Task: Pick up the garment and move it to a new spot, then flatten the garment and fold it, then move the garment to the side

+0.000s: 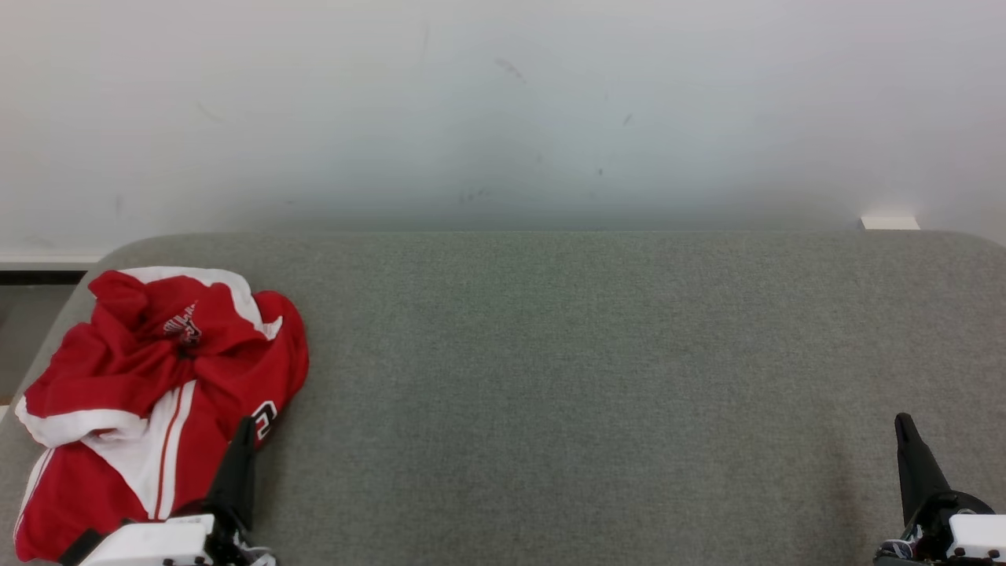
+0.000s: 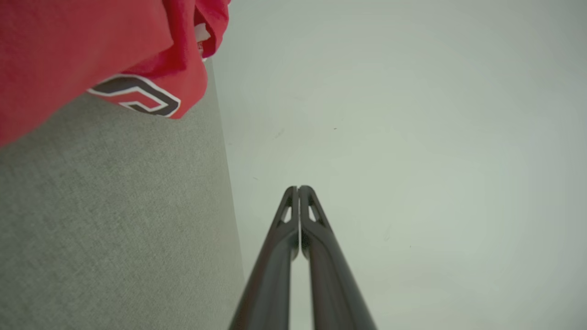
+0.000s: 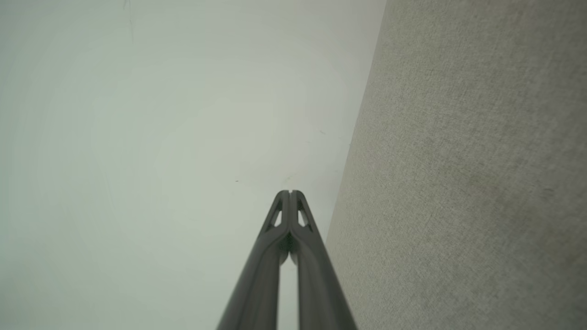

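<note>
The garment is a red jersey with white panels and stripes, lying crumpled at the left end of the grey felt table. My left gripper stands at the lower left, shut and empty, its tip just over the garment's right edge. In the left wrist view the shut left gripper points at the pale wall, with the garment off to the upper left. My right gripper is at the lower right, far from the garment, shut and empty. In the right wrist view the right gripper is shut, fingertips pressed together.
A pale wall rises behind the table's far edge. A small white block sits at the back right. The table's rounded left corner drops to a dark floor strip. Bare felt spreads across the middle and right.
</note>
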Robot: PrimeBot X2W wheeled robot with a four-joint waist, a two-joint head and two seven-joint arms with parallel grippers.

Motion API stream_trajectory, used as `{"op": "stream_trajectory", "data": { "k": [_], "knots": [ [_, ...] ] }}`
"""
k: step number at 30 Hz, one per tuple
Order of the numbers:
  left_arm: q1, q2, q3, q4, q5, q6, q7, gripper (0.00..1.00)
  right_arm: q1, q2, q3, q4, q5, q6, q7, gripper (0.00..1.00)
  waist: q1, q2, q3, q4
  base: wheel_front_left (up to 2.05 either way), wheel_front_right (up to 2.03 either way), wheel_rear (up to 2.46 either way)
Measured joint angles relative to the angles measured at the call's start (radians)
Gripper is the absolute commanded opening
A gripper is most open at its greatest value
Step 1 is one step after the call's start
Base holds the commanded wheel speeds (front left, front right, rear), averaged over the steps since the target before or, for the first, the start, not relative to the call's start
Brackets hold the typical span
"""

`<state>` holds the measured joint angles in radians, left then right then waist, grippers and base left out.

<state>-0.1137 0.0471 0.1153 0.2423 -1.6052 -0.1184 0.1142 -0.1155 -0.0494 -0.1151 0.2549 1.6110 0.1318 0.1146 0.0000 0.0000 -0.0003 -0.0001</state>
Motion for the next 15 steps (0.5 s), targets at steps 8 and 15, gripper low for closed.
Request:
{"op": "stream_trajectory", "data": {
  "k": [8,15],
  "knots": [
    [0.0,0.0,0.0,0.0,0.0,0.0,0.0,0.0,0.0,0.0,0.0,0.0,0.0,0.0,0.0,0.0,0.0,0.0,0.0,0.0,0.0,0.0,0.0],
    [0.0,0.0,0.0,0.0,0.0,0.0,0.0,0.0,0.0,0.0,0.0,0.0,0.0,0.0,0.0,0.0,0.0,0.0,0.0,0.0,0.0,0.0,0.0]
  ]
}}
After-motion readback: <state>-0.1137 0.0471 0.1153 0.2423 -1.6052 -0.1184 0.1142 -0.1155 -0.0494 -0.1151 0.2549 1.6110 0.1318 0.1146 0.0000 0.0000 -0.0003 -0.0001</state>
